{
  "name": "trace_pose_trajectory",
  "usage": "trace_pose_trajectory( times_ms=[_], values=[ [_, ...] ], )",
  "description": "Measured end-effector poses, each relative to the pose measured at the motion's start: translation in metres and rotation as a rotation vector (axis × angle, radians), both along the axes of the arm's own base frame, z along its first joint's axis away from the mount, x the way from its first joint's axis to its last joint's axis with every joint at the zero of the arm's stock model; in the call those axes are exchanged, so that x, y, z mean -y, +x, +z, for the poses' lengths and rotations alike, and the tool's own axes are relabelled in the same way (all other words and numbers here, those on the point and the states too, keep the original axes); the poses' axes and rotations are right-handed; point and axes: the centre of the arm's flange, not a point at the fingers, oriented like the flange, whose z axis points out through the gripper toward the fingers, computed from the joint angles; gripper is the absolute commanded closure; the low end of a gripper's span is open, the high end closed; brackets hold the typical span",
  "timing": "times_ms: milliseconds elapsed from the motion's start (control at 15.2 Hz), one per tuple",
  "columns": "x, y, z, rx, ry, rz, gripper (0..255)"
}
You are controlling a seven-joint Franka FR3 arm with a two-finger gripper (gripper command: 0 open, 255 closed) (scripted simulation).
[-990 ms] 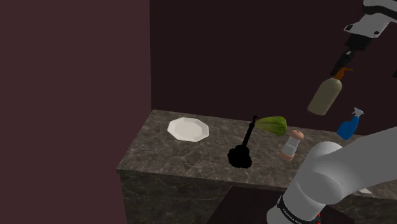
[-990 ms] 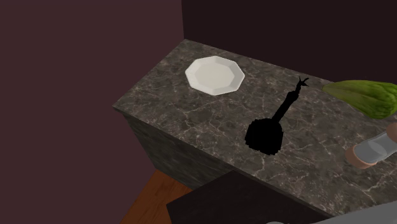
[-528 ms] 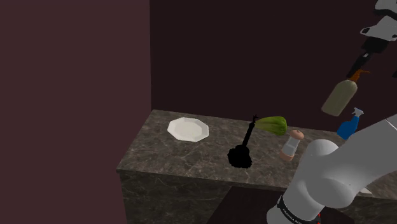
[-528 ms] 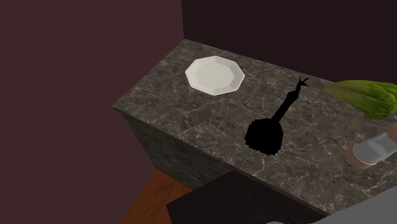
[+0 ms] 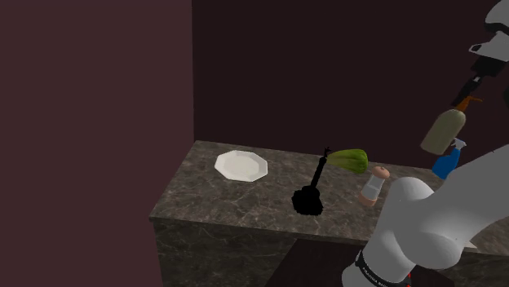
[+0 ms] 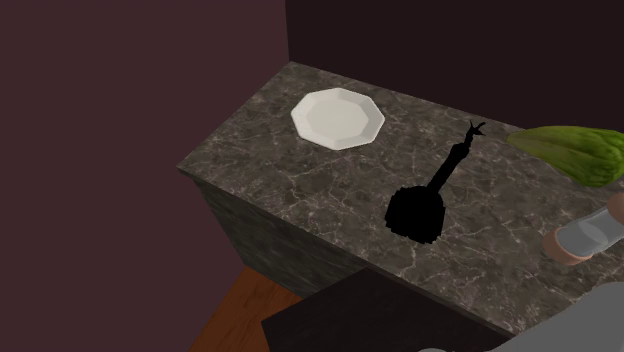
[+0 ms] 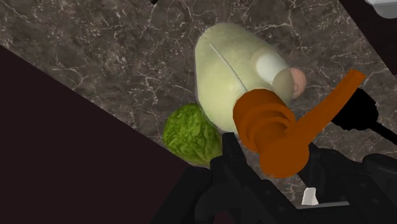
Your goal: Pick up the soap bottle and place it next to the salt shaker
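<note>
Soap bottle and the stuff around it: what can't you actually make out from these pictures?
- Spray bottle: shoulder view, partly behind the soap bottle and the arm.
- Salt shaker: second exterior view, cut off by the right edge; wrist view, mostly behind the soap bottle.
- Lettuce: second exterior view, cut off by the right edge.
- Black shape: shoulder view, drawn pure black without detail, so what it is cannot be told.

Arm (image 5: 424, 232) raised high, fingers (image 7: 230, 158) clamped — angled downward.
</note>
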Motion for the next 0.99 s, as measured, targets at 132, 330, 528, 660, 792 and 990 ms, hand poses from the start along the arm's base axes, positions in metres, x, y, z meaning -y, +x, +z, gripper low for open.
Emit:
trace_pose_trajectory(
  times_ms=[132,330,528,660,792,990],
  values=[
    [0.000,0.000,-0.010,0.000,0.000,0.000,255],
    [-0.001,-0.001,-0.027,0.000,0.000,0.000,255],
    [-0.001,-0.001,-0.044,0.000,0.000,0.000,255],
    [0.000,-0.001,-0.054,0.000,0.000,0.000,255],
    [0.000,0.000,-0.065,0.000,0.000,0.000,255],
    [0.000,0.000,-0.081,0.000,0.000,0.000,255]
  ],
)
